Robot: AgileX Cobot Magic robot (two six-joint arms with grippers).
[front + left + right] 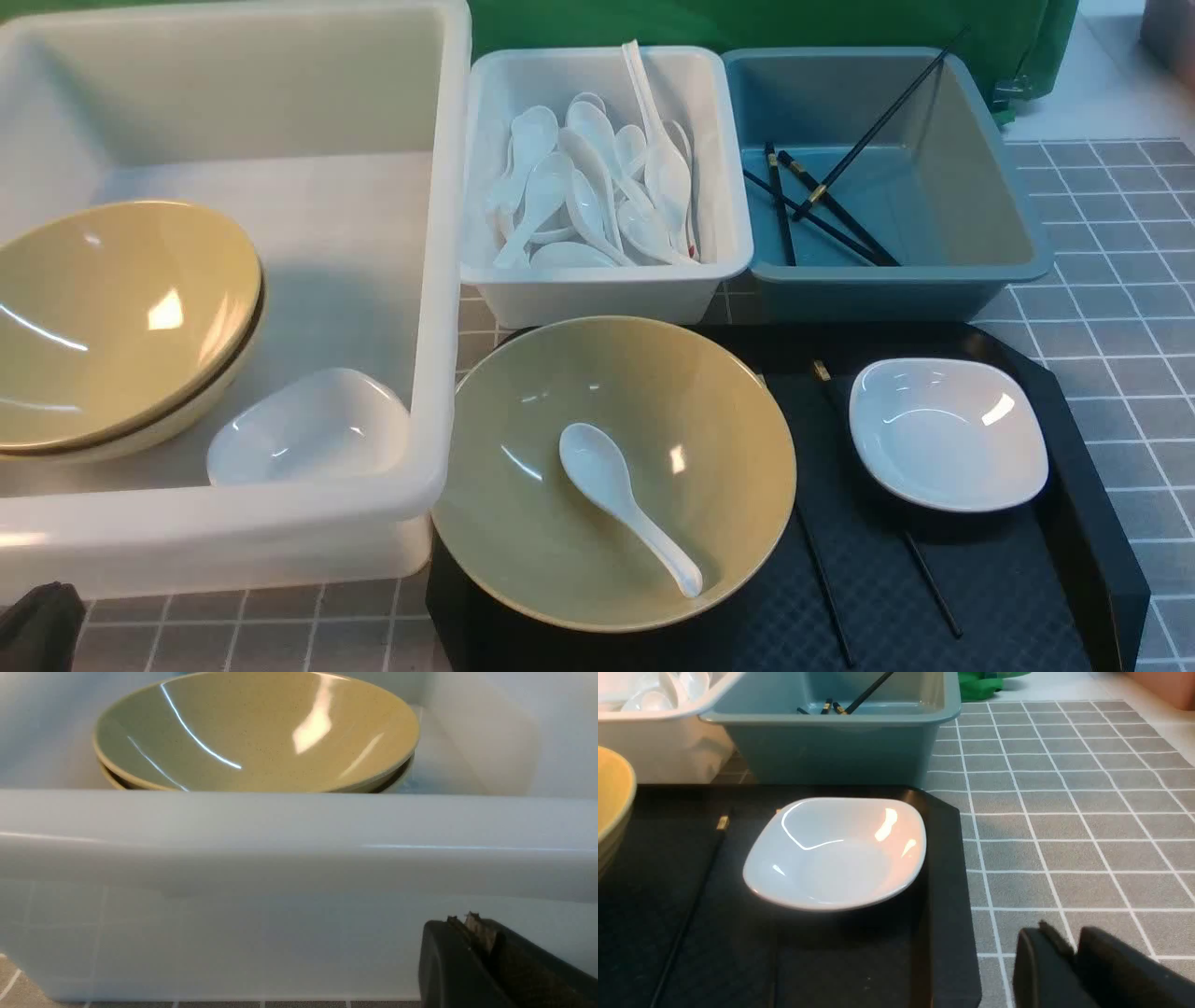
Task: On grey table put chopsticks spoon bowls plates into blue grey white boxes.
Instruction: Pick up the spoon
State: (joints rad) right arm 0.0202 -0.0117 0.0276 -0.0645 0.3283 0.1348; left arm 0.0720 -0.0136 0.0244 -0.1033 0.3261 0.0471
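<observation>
Spoon (pixel 627 504) seen in bowl (pixel 709 420): long axis diag., scoop far-left, handle near-right. L pincer (pixel 467 921) pressed together; R pincer (pixel 1070 941): cannot be told.

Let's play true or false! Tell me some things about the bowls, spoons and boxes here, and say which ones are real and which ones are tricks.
1. A white spoon lies inside the yellow bowl on the black tray. True.
2. The blue-grey box is full of spoons. False: it holds black chopsticks; the spoons are piled in the white box.
3. The big tub holds stacked yellow bowls and a small white dish. True.
4. The white plate sits on top of the yellow bowl. False: it rests on the black tray beside that bowl, apart from it.
</observation>
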